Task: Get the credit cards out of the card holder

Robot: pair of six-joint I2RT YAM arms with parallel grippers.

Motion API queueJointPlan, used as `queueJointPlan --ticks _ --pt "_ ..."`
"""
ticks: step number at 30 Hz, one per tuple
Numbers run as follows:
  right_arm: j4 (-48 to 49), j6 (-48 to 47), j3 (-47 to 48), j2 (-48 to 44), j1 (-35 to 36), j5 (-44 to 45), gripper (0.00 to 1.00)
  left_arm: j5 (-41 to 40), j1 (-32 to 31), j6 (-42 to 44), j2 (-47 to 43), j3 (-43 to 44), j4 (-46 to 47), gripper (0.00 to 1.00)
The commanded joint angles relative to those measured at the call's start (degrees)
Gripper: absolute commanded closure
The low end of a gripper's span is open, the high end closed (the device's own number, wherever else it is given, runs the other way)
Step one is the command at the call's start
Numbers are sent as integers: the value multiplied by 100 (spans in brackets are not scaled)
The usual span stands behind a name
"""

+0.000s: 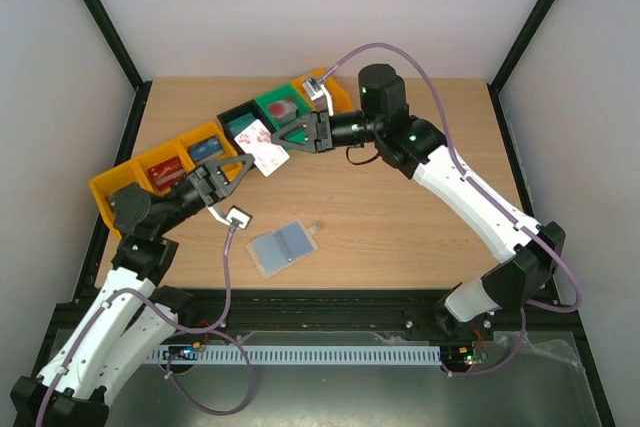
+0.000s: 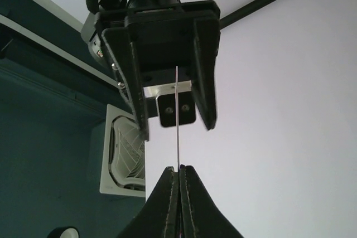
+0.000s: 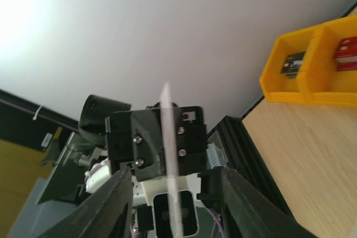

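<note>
Two arms meet nose to nose above the back-left of the table (image 1: 420,217), right over the row of coloured bins (image 1: 104,199). The left arm climbs from its near-left base, folds at the elbow by the yellow end bin, and stretches its forearm toward the back right. The left gripper (image 1: 248,160) is clamped tight on a credit card (image 1: 265,145), whitish with pink-red markings, held up in the air by one end. Its own wrist view shows the card edge-on, a thin line rising out of the pinched fingertips.

The right arm sweeps from the near-right base along the right side, bends sharply at the back, and points its wrist leftward. The right gripper (image 1: 284,137) faces its partner. Its fingers (image 3: 114,204) stand apart, one each side of the card's free end, with a gap showing on both sides.

Down on the wood, the card holder (image 1: 281,248) lies opened flat, light blue inside up, near the front middle, well apart from both grippers.
</note>
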Motion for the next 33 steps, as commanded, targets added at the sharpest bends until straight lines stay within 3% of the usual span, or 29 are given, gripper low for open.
queueJointPlan --ticks 1,3,6,7,10,14,15,17,21,27,33 --pt "418 -34 120 38 171 -325 59 41 -99 -74 32 -54 60 98" --pt "385 -94 123 77 202 -323 69 20 -126 -95 61 -36 54 98" --pt "260 -224 123 98 223 -290 95 8 -189 -123 94 6 65 98" --pt "171 -278 123 101 223 -258 98 -5 -207 -117 97 19 73 98" --pt "-141 -380 288 97 219 -41 98 -77 -237 -127 105 32 33 98" --pt "20 206 281 206 45 294 98 -286 -239 -468 12 46 -52 96" --pt "164 438 244 208 -65 448 98 -367 -245 -685 -35 58 -180 77" --pt "613 963 5 169 -400 866 98 -792 -278 -1071 -206 126 -962 5" --pt "1999 2447 -678 176 -952 2198 98 -1824 -463 -3312 -619 129 -2385 0" --pt "2936 3412 -855 845 -1017 5438 98 -3242 -546 -8681 -80 956 -4059 1" --pt "3563 4170 -348 2209 -1007 6935 98 -2899 329 -11895 -261 403 -3989 1"
